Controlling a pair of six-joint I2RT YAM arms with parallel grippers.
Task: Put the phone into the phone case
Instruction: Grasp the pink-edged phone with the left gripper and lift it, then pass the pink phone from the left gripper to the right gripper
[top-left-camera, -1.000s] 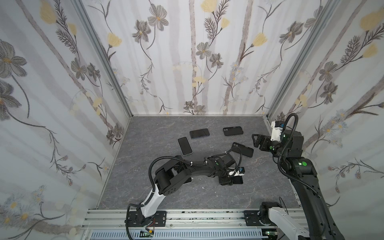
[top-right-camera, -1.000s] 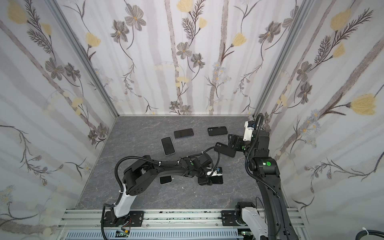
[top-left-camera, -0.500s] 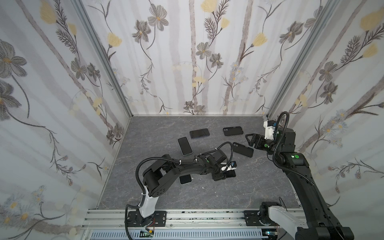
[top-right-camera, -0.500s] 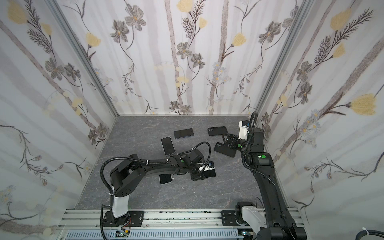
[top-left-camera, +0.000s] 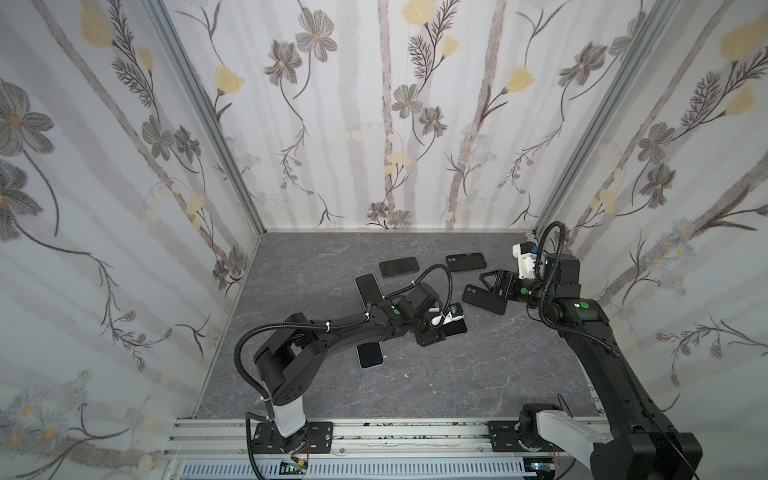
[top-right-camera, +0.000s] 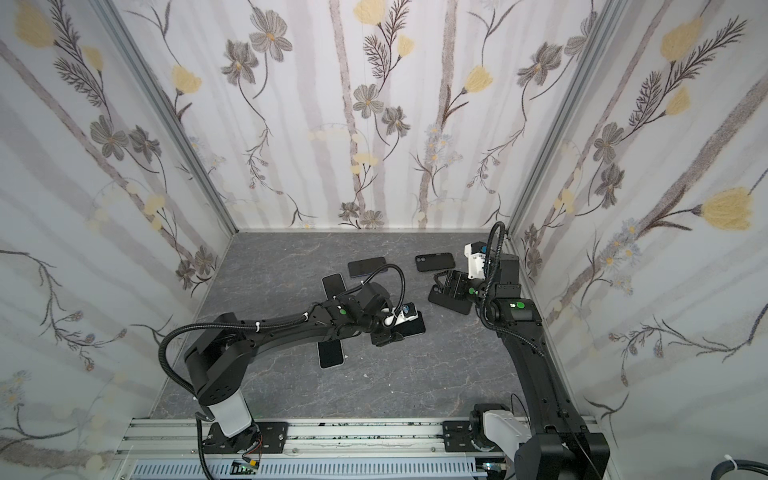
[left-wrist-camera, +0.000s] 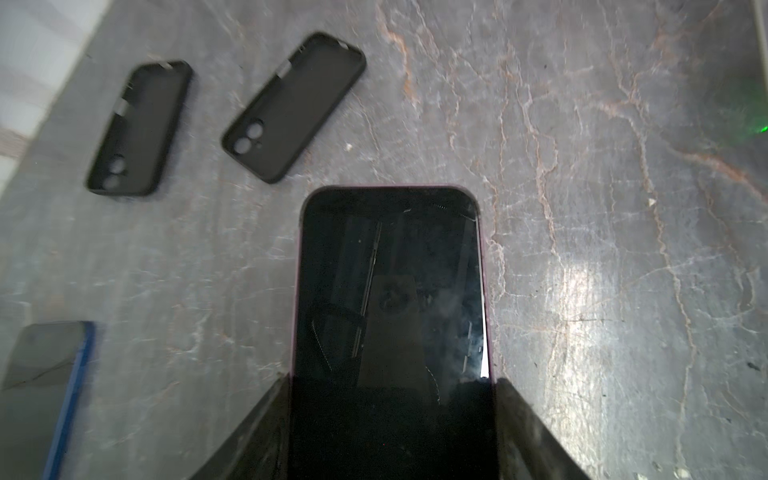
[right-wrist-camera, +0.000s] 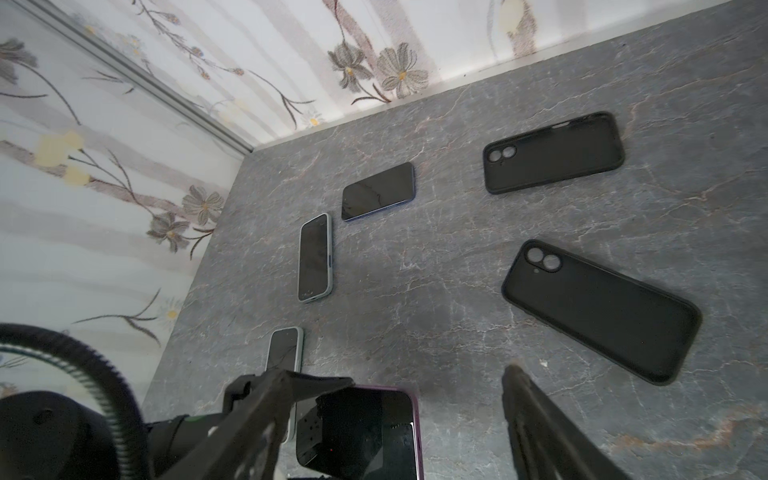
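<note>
Above the grey tabletop (top-left-camera: 457, 395), the left gripper (left-wrist-camera: 392, 378) clamps the phone (left-wrist-camera: 390, 270), its long axis pointing just beside the phone case (right-wrist-camera: 602, 307). The case lies nearer the right gripper (top-left-camera: 490, 286), whose jaws stand apart, empty.

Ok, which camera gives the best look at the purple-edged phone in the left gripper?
The left wrist view: the purple-edged phone fills the middle, screen up, in the left gripper. The right wrist view shows one end, partly behind that gripper. Both top views show only a small end.
</note>
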